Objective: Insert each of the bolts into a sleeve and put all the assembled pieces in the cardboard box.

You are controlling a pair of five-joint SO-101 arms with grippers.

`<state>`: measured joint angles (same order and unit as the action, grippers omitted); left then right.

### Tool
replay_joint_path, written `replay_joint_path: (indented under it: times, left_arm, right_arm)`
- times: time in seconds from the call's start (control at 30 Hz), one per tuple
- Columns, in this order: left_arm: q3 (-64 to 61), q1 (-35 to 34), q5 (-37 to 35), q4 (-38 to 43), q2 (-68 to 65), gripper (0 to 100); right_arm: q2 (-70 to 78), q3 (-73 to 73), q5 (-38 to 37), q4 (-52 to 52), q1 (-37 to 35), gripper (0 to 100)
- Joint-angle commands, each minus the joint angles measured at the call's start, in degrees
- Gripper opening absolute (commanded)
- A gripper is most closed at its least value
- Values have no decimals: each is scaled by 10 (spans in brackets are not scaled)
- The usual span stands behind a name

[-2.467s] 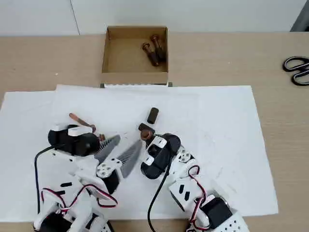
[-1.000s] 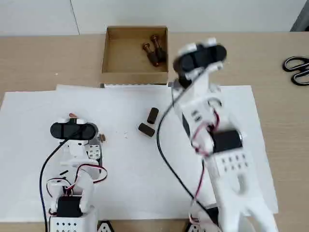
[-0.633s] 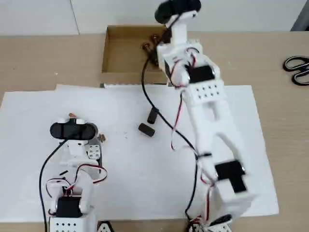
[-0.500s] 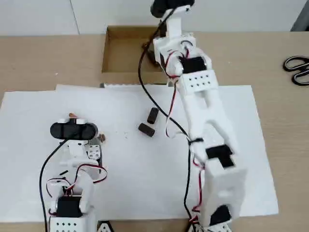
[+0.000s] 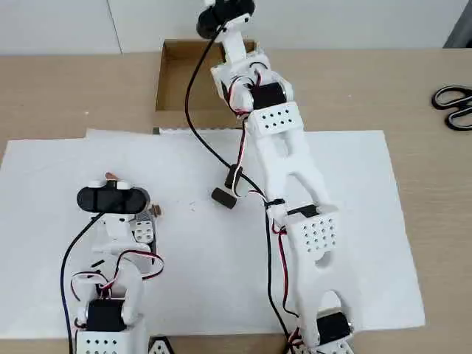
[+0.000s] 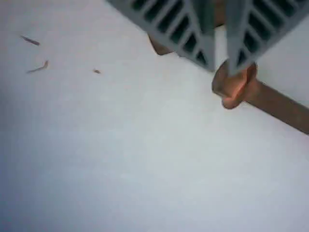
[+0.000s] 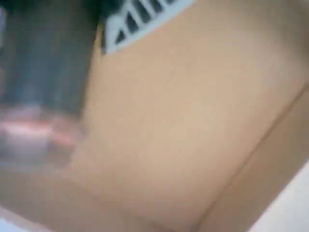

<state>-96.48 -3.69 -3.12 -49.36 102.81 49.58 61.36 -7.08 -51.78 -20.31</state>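
Note:
My right arm stretches across the paper, its wrist [image 5: 225, 11] over the cardboard box [image 5: 173, 77]. In the right wrist view a dark sleeve with a copper bolt end [image 7: 46, 72] sits against a grey finger [image 7: 137, 19], just above the box floor [image 7: 183, 121]. Two empty dark sleeves [image 5: 234, 175] [image 5: 223, 198] lie mid-paper. My left gripper [image 6: 219, 67] has its fingers close together, tips just over the head of a copper bolt [image 6: 234, 86] lying on the paper. That bolt's tip [image 5: 110, 175] pokes out beyond the left wrist.
A small copper piece [image 5: 157, 210] lies beside the left arm. White paper [image 5: 346, 177] covers the table's middle. Scissors [image 5: 453, 107] rest at the far right edge. The right arm's links span from the front edge up to the box.
The right arm rose from the paper and swung out over the box with the sleeved bolt. The left arm straightened over its bolt, then kept still.

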Motion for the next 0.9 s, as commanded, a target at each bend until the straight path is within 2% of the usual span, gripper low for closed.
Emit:
replay_joint_path:
  times: [0.0,0.2,0.3,0.47,0.7,0.77,0.87]
  left_arm:
    - [1,-1,3,-2,5,6]
    - [1,0,3,-2,5,6]
    - [1,0,3,-2,5,6]
    - [1,0,4,-2,5,6]
    - [1,0,4,-2,5,6]
    - [1,0,4,-2,5,6]
    - [1,0,4,-2,5,6]
  right_arm:
    - [-14,47,-7,-20,1,216]
    - [-14,61,-7,-21,7,186]
    - [-19,63,-7,-37,9,134]
    - [-66,112,-6,-190,4,1]
    - [-80,180,-4,-426,1,4]
    - [-82,171,15,-449,-5,4]
    - [-84,160,88,-449,-1,6]
